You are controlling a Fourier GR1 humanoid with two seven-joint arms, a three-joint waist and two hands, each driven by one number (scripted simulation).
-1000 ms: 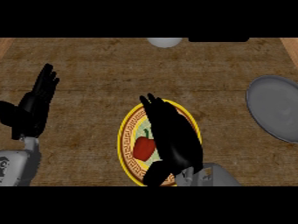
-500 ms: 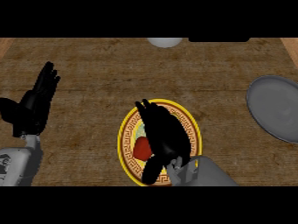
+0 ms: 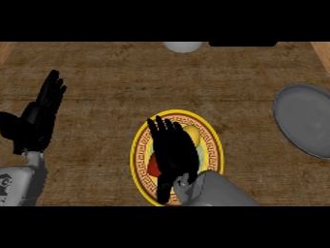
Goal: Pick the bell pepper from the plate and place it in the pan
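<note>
A round plate [image 3: 209, 138] with a yellow patterned rim lies on the counter at lower centre. My right hand [image 3: 173, 154] lies over the plate with its fingers straight, pointing away from me. A red bell pepper [image 3: 154, 166] shows only as a sliver at the hand's left edge; a yellow patch peeks out at the hand's right. The grey pan [image 3: 314, 121] sits at the right edge, apart from the plate. My left hand [image 3: 33, 122] rests open at the left, fingers up.
A pale round object [image 3: 182, 46] and a dark block [image 3: 242, 43] sit at the counter's far edge. Wooden borders run along the left and right sides of the brown counter.
My right hand has slid left and down over the plate, covering more of the red pepper. My left hand has stayed still.
</note>
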